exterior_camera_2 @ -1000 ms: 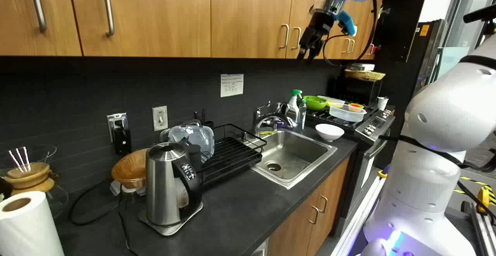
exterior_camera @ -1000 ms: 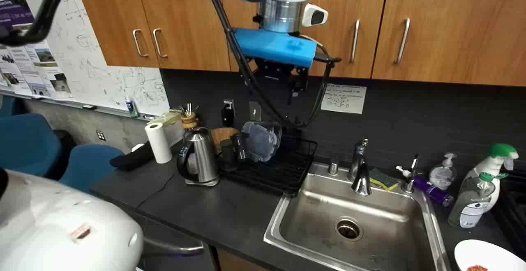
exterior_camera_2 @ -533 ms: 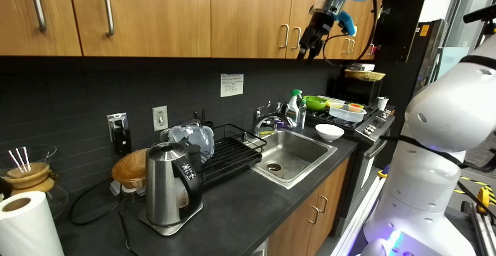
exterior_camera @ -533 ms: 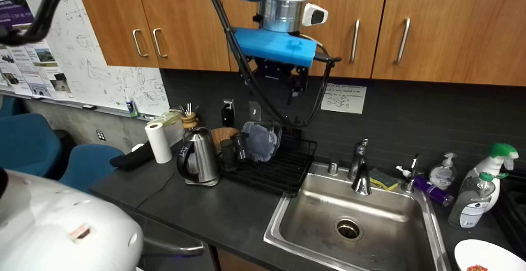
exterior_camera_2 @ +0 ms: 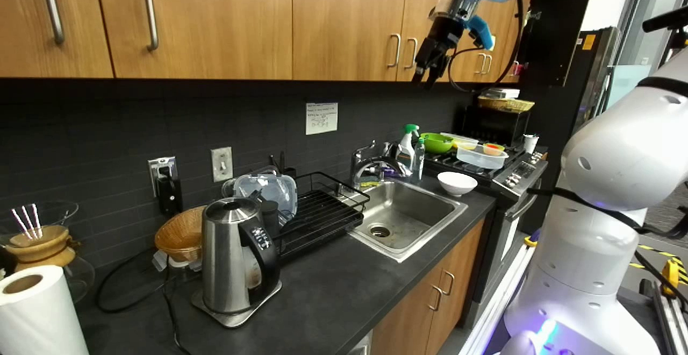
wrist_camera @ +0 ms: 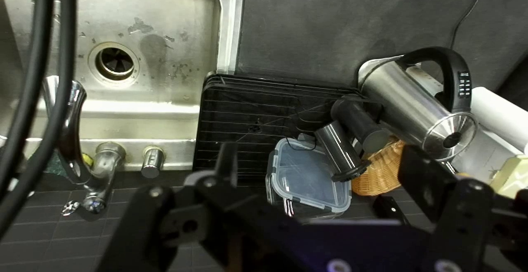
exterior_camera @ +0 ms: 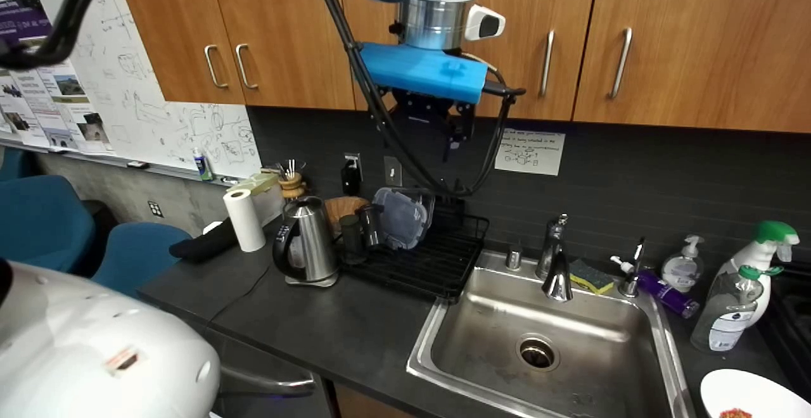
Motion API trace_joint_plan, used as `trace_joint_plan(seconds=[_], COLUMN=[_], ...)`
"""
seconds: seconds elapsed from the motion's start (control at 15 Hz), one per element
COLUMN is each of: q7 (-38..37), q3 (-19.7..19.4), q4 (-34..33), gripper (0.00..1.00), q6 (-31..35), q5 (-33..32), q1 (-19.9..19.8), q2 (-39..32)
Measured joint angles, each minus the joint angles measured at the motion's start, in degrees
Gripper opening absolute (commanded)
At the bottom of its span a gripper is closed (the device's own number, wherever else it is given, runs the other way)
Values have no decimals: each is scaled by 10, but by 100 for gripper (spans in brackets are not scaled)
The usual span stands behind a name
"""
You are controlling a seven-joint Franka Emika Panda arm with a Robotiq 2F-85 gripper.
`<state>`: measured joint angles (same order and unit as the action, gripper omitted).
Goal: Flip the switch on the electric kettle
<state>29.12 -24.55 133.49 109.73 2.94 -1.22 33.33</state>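
Observation:
The electric kettle [exterior_camera: 317, 240] is a shiny steel jug with a dark handle, standing upright on its base on the counter. It also shows in an exterior view [exterior_camera_2: 223, 263] and at the right of the wrist view [wrist_camera: 402, 94]. A panel of small buttons [exterior_camera_2: 261, 238] sits on top of its handle; the panel also shows in the wrist view [wrist_camera: 464, 84]. My gripper [wrist_camera: 324, 160] is open and empty, its fingers wide apart. In an exterior view the gripper [exterior_camera_2: 423, 80] hangs high near the upper cabinets, well above and away from the kettle.
A black dish rack [exterior_camera_2: 322, 210] with a clear container [wrist_camera: 309, 173] and dark cylinders stands beside the kettle. A wicker basket [exterior_camera_2: 180, 236] is behind it. The paper roll [exterior_camera: 244, 220], sink [exterior_camera: 424, 342], faucet [exterior_camera: 556, 259] and upper cabinets [exterior_camera_2: 344, 21] are nearby.

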Motion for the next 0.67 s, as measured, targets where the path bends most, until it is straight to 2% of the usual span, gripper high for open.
trace_joint_plan(seconds=[0.67], q7=[-29], q3=[86], q4=[43], gripper=[100], q6=[7], q5=[-48], q1=[-28], q2=[1])
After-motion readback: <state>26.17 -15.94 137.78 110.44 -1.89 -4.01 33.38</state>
